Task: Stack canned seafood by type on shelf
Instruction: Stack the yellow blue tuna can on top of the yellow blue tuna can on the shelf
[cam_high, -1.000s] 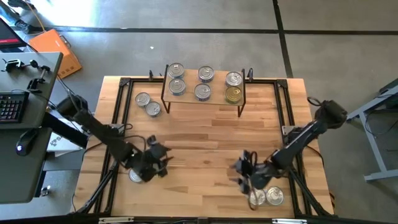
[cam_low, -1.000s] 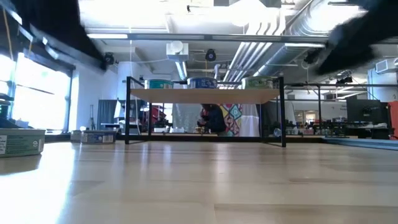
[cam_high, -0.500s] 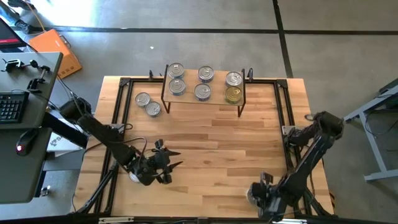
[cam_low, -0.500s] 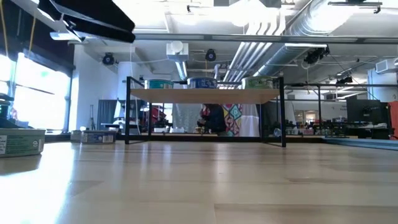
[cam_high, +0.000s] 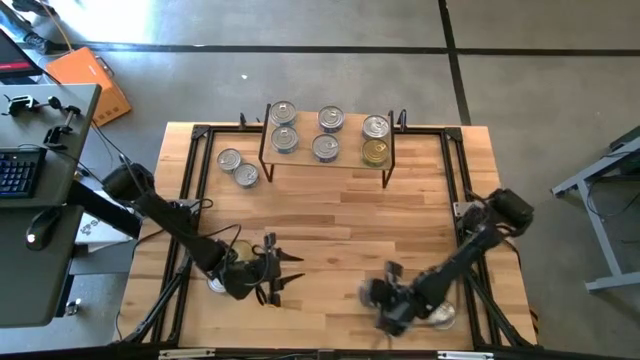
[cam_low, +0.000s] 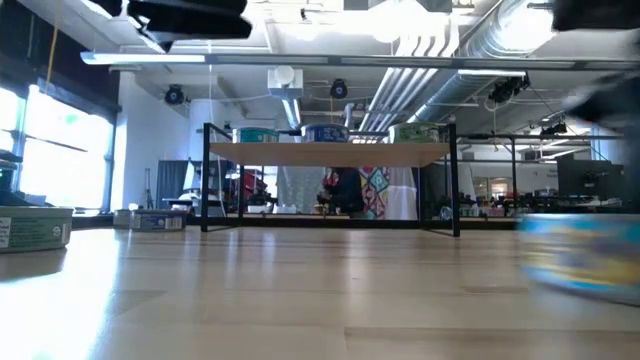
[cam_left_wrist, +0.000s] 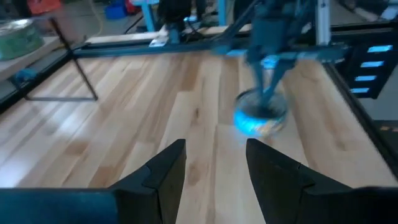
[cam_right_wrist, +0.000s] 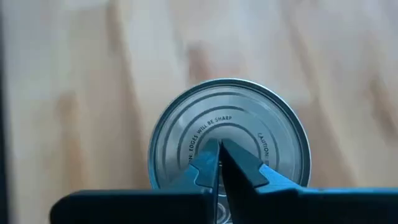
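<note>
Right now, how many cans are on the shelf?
6 can tops show on the shelf: left pair, middle pair, right pair, with the gold-topped can nearer. Stacks may hide more beneath.

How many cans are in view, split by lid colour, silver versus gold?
Silver-topped cans: 10, one partly hidden by the left arm
Gold-topped cans: 1
Total: 11
</note>
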